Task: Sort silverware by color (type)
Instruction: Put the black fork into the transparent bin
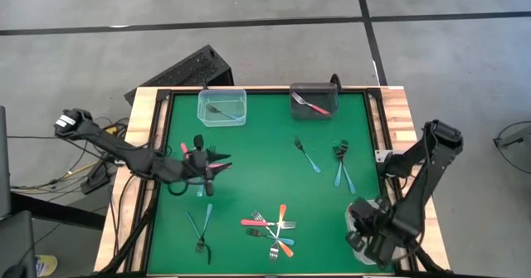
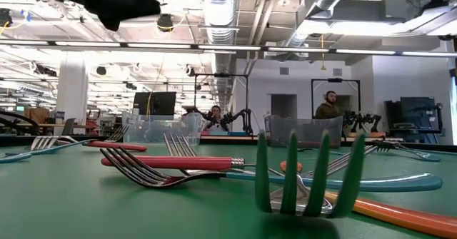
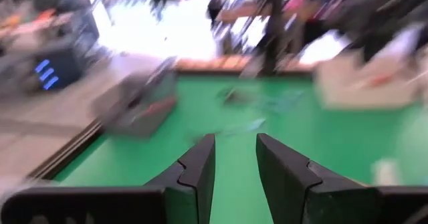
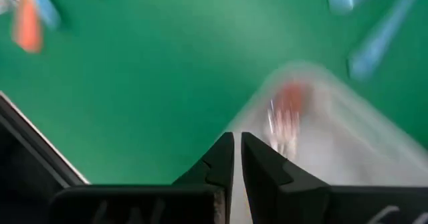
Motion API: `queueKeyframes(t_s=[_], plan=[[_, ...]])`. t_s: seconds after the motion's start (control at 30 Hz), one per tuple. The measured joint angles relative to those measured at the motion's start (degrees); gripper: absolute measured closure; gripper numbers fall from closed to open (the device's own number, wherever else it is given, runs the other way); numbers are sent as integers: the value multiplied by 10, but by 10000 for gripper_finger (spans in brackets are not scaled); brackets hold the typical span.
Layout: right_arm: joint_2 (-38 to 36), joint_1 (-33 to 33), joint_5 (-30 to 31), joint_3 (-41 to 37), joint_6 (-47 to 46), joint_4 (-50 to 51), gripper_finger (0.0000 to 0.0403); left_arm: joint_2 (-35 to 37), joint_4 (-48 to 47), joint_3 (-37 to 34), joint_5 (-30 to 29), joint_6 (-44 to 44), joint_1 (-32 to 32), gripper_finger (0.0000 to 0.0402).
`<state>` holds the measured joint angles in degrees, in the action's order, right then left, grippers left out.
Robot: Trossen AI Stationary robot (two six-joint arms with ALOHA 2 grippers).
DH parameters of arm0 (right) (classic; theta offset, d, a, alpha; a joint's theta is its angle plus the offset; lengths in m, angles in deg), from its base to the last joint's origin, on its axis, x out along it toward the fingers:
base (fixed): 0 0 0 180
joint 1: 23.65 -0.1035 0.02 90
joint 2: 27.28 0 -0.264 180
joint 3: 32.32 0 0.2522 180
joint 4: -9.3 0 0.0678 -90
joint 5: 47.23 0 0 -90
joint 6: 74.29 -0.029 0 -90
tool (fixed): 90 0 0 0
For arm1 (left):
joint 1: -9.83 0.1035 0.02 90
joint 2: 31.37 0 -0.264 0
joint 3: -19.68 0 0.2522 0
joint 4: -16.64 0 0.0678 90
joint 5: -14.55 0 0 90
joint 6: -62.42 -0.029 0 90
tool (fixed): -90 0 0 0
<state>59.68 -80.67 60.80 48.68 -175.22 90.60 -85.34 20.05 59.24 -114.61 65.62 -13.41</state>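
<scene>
Forks point(image 1: 272, 231) lie scattered on green worktop point(image 1: 265, 166), main cluster lower centre. Left tool point(image 3: 235, 158) at frame left, fingers slightly parted, empty. Right tool point(image 4: 237, 158) lower right over clear tub point(image 4: 334, 137), fingers nearly closed, nothing held.
</scene>
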Motion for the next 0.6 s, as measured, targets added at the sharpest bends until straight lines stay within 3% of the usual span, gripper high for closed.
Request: queueKeyframes(t_s=[0.13,0.23,0.37,0.6], plan=[[-19,46,90,0,104,-28,346,62,200,-120,68,-36,-1,304],[-20,91,139,0,181,-51,346,120,277,-193,89,-34,-1,304],[-14,163,148,0,295,-94,346,203,240,-232,96,-15,-1,304],[-14,263,162,0,472,-197,346,312,84,-206,102,-40,-1,304]])
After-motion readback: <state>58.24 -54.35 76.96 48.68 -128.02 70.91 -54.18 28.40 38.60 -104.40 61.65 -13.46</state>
